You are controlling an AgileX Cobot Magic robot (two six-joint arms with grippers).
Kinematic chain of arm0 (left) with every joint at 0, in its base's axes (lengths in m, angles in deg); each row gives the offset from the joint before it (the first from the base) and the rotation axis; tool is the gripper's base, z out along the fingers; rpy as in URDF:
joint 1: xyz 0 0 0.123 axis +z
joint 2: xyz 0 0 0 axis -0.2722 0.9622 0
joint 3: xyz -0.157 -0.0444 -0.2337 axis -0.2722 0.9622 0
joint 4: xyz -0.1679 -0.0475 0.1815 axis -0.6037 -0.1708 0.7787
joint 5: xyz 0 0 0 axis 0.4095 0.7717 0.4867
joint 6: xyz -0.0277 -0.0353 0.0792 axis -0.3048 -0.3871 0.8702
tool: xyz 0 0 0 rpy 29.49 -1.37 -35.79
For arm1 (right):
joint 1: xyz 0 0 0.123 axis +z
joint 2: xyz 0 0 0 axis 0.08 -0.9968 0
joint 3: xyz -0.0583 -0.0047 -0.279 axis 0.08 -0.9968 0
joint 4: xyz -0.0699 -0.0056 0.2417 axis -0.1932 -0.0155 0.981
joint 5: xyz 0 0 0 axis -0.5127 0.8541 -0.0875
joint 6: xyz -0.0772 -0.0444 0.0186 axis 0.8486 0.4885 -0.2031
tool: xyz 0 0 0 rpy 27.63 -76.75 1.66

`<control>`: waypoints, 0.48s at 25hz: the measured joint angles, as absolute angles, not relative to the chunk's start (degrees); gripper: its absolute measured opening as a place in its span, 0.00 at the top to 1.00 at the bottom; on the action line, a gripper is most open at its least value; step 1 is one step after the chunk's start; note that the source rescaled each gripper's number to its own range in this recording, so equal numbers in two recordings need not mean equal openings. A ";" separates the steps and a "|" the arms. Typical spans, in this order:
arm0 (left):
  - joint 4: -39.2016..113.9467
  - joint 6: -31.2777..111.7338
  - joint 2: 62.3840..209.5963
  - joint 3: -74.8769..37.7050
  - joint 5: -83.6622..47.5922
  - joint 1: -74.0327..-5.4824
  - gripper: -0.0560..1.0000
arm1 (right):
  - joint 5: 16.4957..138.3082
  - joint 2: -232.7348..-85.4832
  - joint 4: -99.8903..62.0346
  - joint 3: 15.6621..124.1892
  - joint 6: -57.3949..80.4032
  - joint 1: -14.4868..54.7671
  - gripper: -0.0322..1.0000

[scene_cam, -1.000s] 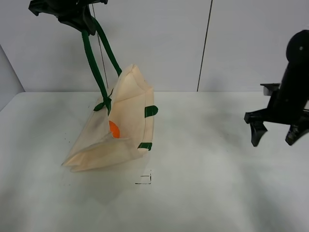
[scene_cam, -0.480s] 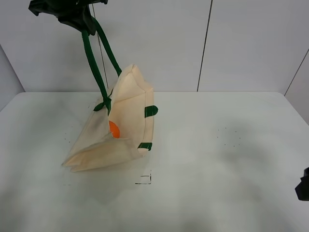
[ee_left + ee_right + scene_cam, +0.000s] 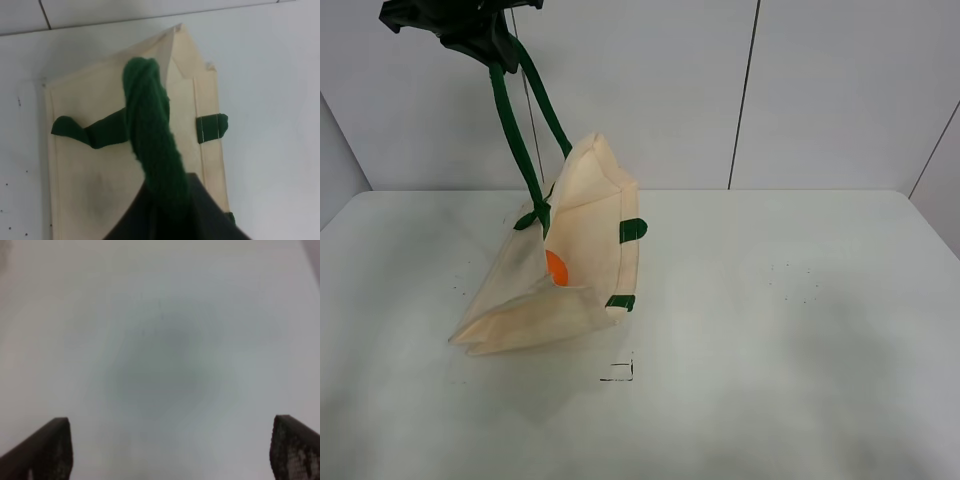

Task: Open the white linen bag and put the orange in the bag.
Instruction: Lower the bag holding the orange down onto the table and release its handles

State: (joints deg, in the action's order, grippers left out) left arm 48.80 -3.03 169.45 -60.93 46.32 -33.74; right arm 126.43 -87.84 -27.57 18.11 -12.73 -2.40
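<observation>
1. Cream cloth hangs from above in the high view. The left gripper [image 3: 492, 48] is clamped on a green handle [image 3: 515, 130] of the white linen bag [image 3: 590, 240], lifting one side so the mouth gapes while the lower edge rests on the white table [image 3: 780, 330]. The orange [image 3: 556, 267] sits inside the bag, with only a sliver showing past a fold of cloth. The raised handle appears meant to hold the opening wide and let the fruit settle. The top of the gripper is cut off at the frame edge, and the right gripper is out of this view. Two green tabs [image 3: 632, 230] mark one side of the bag; a second handle cannot be made out.

2. In the left wrist view, the twisted handle [image 3: 152, 145] runs from the bag [image 3: 100, 170] straight into the dark body of the left gripper [image 3: 175, 215]. The strap hides the jaws themselves, so the firm hold is judged from the taut pull. The orange is covered by cloth here.

3. In the right wrist view, the right gripper [image 3: 171, 447] hangs spread wide and empty over bare table [image 3: 165, 340]. Only its two dark fingertips [image 3: 47, 447] show at the frame's edge, and the surface is blurred. Neither bag nor orange appears. With the fruit already inside, the task looks all but done.
</observation>
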 joint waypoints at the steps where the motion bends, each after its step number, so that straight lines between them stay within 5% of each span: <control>1: 48.75 -3.03 169.45 -60.77 46.32 -33.74 0.95 | 126.53 -86.44 -27.57 18.11 -12.73 -2.40 0.14; 12: 44.06 -3.03 179.18 -60.55 44.89 -34.53 0.91 | 126.58 -85.77 -27.57 18.11 -12.73 -2.40 0.14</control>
